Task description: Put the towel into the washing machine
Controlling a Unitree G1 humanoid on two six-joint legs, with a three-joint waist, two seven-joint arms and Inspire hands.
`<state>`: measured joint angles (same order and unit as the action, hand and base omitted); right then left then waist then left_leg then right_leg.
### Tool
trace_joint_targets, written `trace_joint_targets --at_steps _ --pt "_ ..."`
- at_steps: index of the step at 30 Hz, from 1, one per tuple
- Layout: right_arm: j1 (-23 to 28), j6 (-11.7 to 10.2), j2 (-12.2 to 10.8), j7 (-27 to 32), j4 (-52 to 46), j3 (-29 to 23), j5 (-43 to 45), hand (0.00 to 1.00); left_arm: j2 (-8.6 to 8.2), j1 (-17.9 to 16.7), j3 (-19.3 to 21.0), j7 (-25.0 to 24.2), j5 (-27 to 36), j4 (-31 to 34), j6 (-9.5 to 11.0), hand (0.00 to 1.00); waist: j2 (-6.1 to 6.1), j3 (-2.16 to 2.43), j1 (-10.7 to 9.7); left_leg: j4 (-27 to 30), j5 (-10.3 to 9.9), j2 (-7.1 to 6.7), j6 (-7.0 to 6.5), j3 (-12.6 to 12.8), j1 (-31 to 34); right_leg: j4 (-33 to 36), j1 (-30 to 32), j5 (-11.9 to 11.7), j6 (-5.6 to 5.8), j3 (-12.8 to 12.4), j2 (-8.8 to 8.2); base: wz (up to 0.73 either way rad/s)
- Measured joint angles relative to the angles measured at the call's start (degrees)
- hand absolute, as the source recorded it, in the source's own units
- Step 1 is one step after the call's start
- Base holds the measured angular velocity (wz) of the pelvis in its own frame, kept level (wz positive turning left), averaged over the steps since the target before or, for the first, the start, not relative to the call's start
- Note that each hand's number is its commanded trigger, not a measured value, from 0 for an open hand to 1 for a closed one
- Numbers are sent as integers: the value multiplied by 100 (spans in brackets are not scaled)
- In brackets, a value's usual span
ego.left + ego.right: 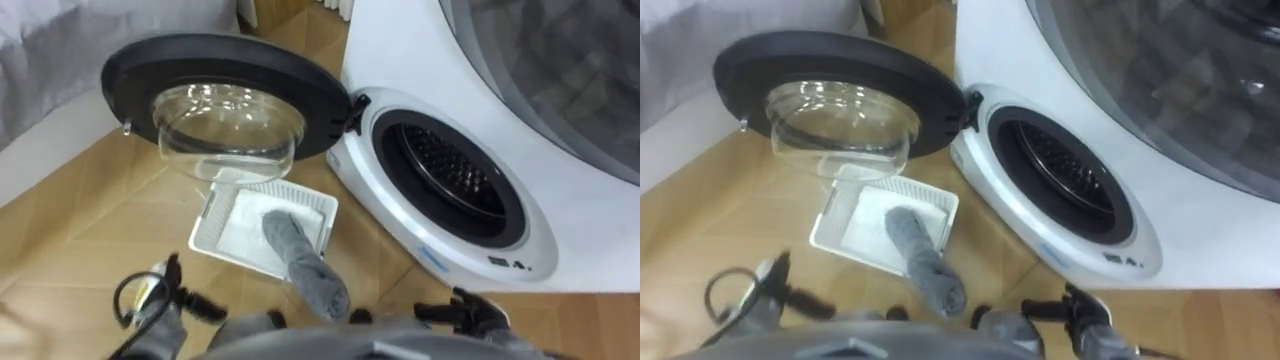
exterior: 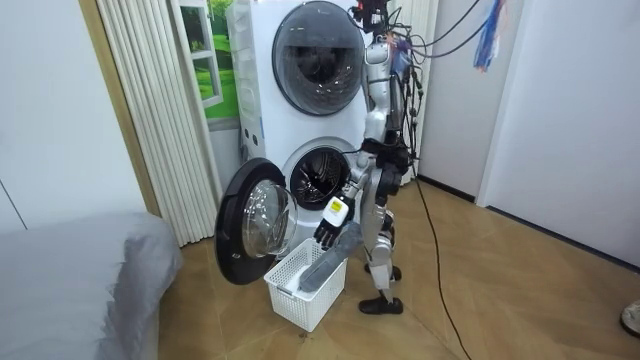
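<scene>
A rolled grey towel (image 1: 300,255) lies with its low end in a white slatted basket (image 1: 215,215) on the wood floor, its other end sticking up over the rim toward me. The front loader's round opening (image 1: 450,175) gapes just right of the basket, and its door (image 1: 225,95) is swung wide to the left. My left hand (image 1: 150,300) hovers low left of the towel with fingers straight. My right hand (image 1: 470,312) sits low right, fingers stretched, apart from the towel. In the room view I stand upright at the washer (image 2: 320,180), left hand (image 2: 328,228) just above the towel (image 2: 325,265).
A second machine (image 2: 320,55) is stacked on the washer. A grey bed (image 2: 70,280) fills the room view's left, close beside the open door (image 2: 250,220). Pale vertical slats (image 2: 150,100) line the wall beside it. Bare wood floor spreads to the room view's right.
</scene>
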<state>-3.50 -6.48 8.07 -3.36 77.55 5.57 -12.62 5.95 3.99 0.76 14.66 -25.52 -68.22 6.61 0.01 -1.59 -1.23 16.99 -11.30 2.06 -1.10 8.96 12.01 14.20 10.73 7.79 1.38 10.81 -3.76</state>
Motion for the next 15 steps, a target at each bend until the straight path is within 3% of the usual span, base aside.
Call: trace_joint_targets --at_steps 4,7,11,13,15 --pt "-347 20 -111 13 24 238 144 0 -70 401 -262 28 2 -123 55 0 33 -31 16 229 0 20 0 12 476 577 725 70 -56 -116 -38 -25" --pt "-599 28 -203 7 0 511 180 0 -159 724 -641 43 -2 -236 95 0 27 -96 -17 512 -3 16 -2 32 934 1014 1276 147 -107 -144 -102 -4" --pt "-961 31 -297 2 -65 726 178 0 -291 1217 -900 115 -145 -302 110 0 -18 -231 -56 1081 -16 37 -17 20 1822 1582 2186 242 -257 -306 -115 -5" --pt "-1092 33 -329 4 -160 753 172 0 -299 1437 -997 164 -221 -334 107 0 -21 -248 -131 1422 -60 90 -17 3 2274 1851 2630 300 -296 -373 -87 -2" --pt "-1266 22 -327 4 -272 908 162 0 -285 1720 -1087 314 -351 -346 104 0 18 -313 -190 1843 -137 228 9 6 2810 2161 3124 312 -311 -423 -11 -16"
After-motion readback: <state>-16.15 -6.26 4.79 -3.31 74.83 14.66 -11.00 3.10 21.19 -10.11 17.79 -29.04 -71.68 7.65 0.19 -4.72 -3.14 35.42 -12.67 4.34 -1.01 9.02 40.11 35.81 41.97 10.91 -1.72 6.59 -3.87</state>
